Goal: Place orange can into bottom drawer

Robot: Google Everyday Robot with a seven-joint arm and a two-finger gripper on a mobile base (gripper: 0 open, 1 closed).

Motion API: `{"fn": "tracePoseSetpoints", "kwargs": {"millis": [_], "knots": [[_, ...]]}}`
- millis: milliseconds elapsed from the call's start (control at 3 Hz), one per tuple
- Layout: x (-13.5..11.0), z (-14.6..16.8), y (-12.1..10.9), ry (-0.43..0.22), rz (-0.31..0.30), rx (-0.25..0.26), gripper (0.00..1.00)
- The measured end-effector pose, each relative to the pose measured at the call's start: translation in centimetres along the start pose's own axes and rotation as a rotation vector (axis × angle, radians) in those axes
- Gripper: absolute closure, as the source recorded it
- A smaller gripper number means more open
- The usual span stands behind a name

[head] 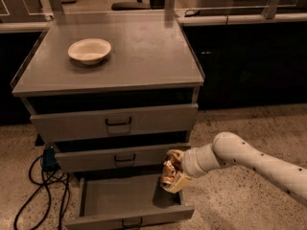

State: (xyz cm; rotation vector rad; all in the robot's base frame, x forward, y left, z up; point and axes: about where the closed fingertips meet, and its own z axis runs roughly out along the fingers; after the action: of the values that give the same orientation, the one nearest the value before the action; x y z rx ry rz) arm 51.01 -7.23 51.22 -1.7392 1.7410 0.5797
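Observation:
The orange can (168, 172) is dented, orange-gold with white markings, and sits between the fingers of my gripper (172, 173). The gripper is shut on it and holds it just above the right end of the bottom drawer (120, 195). That drawer is pulled out, a shallow grey tray with a small dark handle at its low front. My white arm (240, 157) reaches in from the right, past the cabinet's right front corner.
The two upper drawers (115, 122) are closed. A white bowl (89, 50) sits on the grey cabinet top (144, 47). Black cables and a blue plug (49, 158) lie on the speckled floor left of the cabinet. Dark counters stand behind.

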Motion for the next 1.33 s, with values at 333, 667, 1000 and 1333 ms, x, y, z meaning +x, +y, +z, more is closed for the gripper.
{"fn": "tracePoseSetpoints", "kwargs": {"millis": [333, 667, 1000, 1333], "knots": [[3.2, 4.3, -2.5, 0.037, -0.008, 0.062, 1.0], [5.1, 6.7, -4.1, 0.062, -0.009, 0.119, 1.0], [5.1, 6.7, -4.4, 0.061, -0.011, 0.129, 1.0], [6.9, 8.3, -4.1, 0.053, 0.0, 0.09, 1.0]]}}
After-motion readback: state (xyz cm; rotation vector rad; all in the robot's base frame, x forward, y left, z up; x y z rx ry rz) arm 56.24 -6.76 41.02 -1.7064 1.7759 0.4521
